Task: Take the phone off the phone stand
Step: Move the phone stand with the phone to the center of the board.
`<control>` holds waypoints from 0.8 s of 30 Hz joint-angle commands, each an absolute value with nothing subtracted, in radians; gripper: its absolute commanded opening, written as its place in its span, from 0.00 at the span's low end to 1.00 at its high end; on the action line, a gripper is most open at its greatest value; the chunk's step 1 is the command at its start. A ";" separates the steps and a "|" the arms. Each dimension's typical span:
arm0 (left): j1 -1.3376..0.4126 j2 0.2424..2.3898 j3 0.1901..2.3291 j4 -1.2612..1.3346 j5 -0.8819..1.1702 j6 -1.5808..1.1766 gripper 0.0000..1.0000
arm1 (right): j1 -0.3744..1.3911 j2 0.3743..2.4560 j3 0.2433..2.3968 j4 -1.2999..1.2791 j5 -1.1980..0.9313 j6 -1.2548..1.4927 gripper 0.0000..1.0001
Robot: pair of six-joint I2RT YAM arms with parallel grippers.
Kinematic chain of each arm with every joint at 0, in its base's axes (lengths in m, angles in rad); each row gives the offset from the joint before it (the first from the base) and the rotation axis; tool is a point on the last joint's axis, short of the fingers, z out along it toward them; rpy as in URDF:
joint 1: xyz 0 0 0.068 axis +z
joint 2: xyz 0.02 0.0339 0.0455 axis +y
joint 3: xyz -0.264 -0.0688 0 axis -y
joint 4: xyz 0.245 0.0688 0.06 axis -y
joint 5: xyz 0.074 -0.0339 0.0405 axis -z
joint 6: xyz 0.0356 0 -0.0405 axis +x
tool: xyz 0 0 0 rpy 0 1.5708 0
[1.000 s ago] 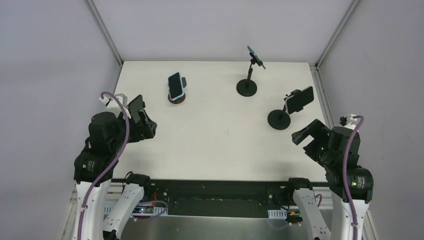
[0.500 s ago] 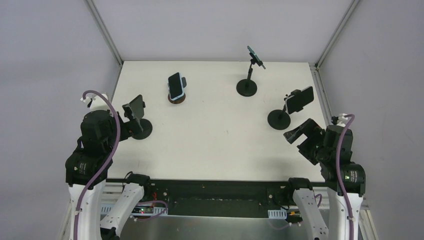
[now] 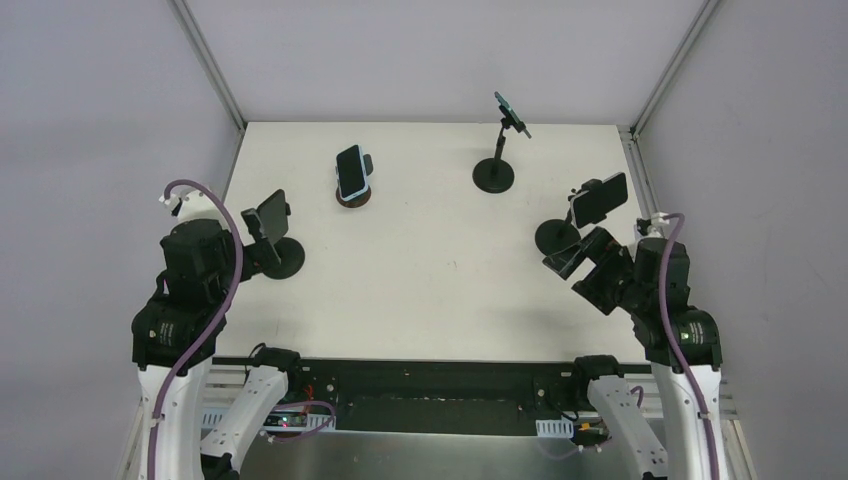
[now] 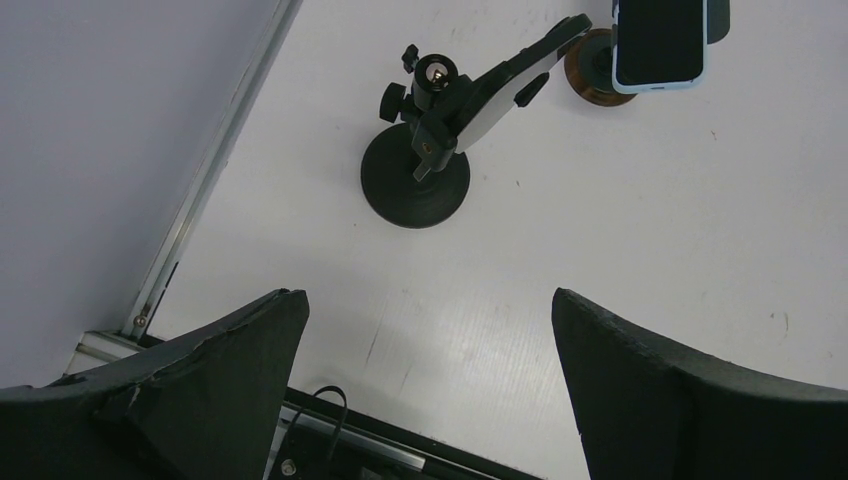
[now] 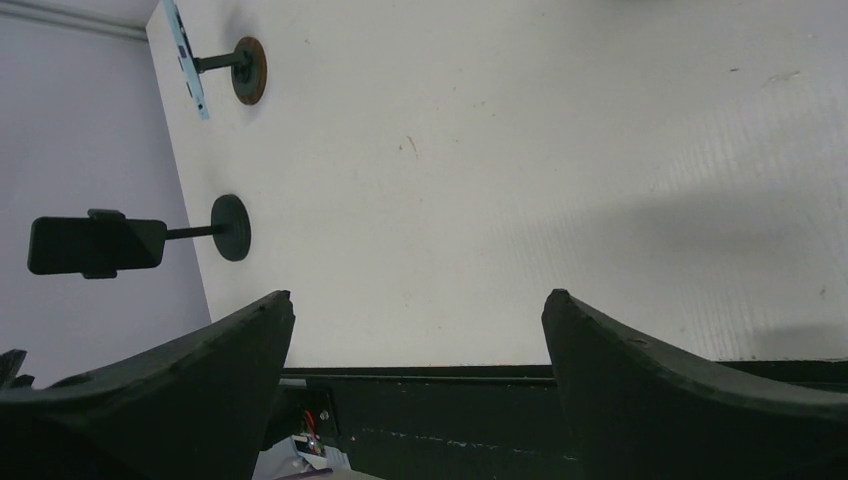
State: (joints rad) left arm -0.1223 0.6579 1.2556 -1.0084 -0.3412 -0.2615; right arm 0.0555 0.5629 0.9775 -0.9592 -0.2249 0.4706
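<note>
Several phones sit on stands. A dark phone [image 3: 270,214] is clamped on a black stand [image 3: 283,258] at the left; it shows as a phone [image 4: 505,88] on a stand [image 4: 415,185] ahead of my open left gripper [image 4: 425,295], apart from it. Another dark phone [image 3: 600,199] sits on a black stand [image 3: 557,238] at the right. My right gripper [image 3: 566,272] hangs open just in front of that base, pointing left. In the right wrist view my right gripper [image 5: 415,295] holds nothing.
A blue-cased phone [image 3: 350,171] rests on a brown round base [image 3: 352,198] at the back left. A further phone [image 3: 511,112] stands tilted on a tall black stand [image 3: 493,176] at the back. Metal frame posts and grey walls border the table [image 3: 430,270].
My left arm has drawn back from the left stand, which now shows mostly. My right arm has swung leftward, closer to the right stand's base. Both grippers stay open.
</note>
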 commanded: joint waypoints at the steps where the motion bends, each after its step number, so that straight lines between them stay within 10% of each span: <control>1: -0.112 0.658 1.261 -1.005 -0.313 -0.269 1.00 | 0.194 0.607 0.998 -0.844 -0.172 0.519 0.99; 24: -0.112 0.732 1.250 -0.944 -0.393 -0.269 1.00 | 0.935 0.751 0.872 -0.608 0.269 0.687 0.99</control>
State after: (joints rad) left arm -0.1223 0.6914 1.2442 -1.0023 -0.3309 -0.2947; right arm 0.9073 0.7582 0.8871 -0.6445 0.1913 0.6327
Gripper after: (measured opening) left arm 0.995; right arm 0.990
